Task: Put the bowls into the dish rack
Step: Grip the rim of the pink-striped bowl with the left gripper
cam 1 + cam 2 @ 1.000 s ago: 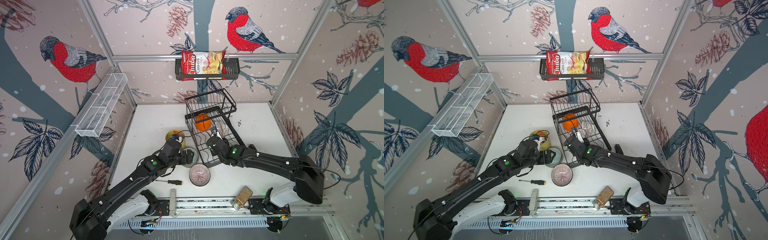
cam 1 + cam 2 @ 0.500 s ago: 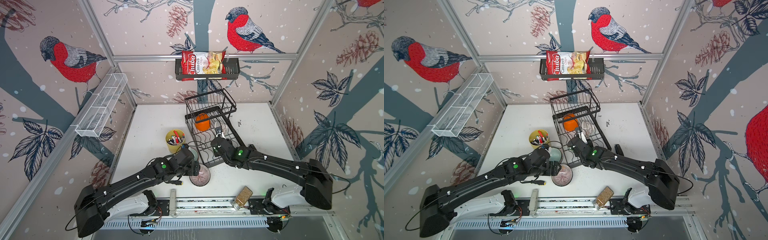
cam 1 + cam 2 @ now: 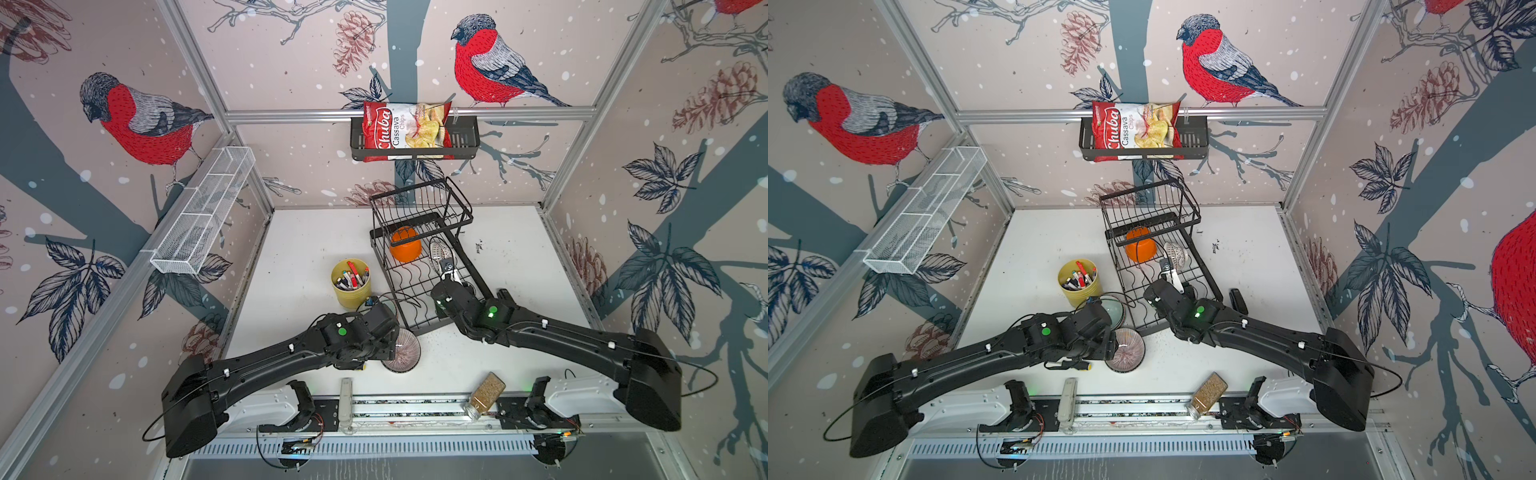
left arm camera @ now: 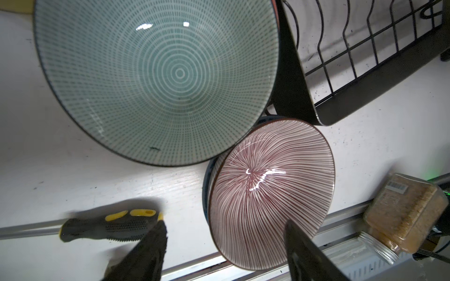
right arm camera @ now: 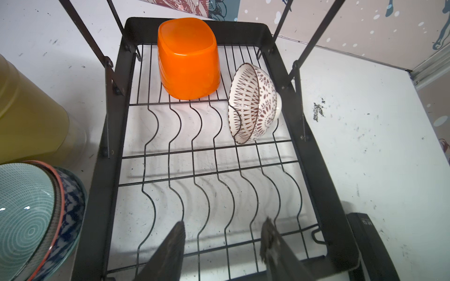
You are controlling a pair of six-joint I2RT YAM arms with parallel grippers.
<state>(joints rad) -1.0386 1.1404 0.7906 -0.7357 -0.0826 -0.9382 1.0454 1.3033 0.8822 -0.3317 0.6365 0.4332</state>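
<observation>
My left tool (image 4: 225,223) hangs low over the desk (image 4: 60,155) with its jaws apart, astride the near rim of the pink-striped bowl (image 4: 270,189). One finger (image 4: 306,253) is over the bowl's inside. The other is outside it, next to the screwdriver (image 4: 109,226) handle. I cannot tell whether either finger touches the rim. That bowl sits upright in a blue bowl on the desk, just off a corner of the dish rack (image 4: 365,93). Beyond it from this tool is the teal bowl (image 4: 155,75), just beside the pink one and nested in the blue-red patterned bowl (image 5: 70,202). A jar of grains (image 4: 404,214) lies on its side near the finger that is over the bowl.

My right tool (image 5: 224,222) is above the near end of the rack's lower tray, jaws apart, with nothing between them. Ahead of it, at the tray's far end, the orange bowl (image 5: 188,58) sits upside down on the wires. The white lattice bowl (image 5: 254,103) stands on edge in the wavy wires, closer to this tool and near a side rail. The yellow cup (image 3: 350,282) of markers stands outside the rack, beside the teal stack.
</observation>
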